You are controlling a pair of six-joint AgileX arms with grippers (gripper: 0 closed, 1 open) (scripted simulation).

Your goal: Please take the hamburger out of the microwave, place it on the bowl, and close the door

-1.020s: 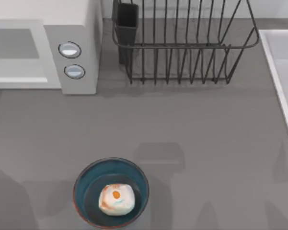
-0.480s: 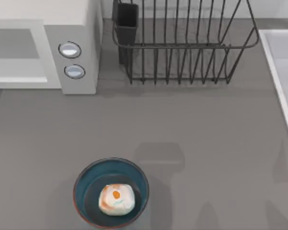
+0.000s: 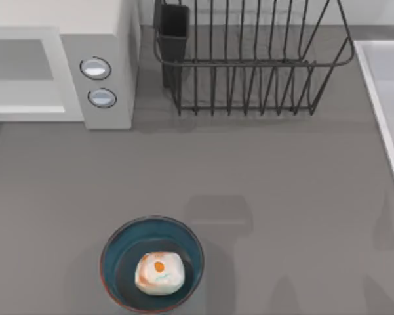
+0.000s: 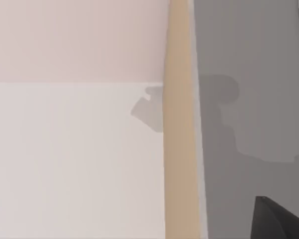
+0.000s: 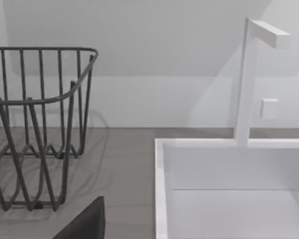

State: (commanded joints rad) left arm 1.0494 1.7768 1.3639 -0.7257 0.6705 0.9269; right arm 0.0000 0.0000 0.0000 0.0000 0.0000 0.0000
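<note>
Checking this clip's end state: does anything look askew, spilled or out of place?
Nothing stands out. The hamburger sits inside the bowl, the door lies flush with the microwave, and the dish rack stands upright.

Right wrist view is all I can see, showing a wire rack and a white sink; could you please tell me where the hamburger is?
Observer: The hamburger sits inside the bowl, near the table's front edge, left of centre in the top view.
Operator: Thank you. Is the microwave door shut?
Observer: It looks so: the door lies flush with the knob panel of the microwave at the table's back left.
</note>
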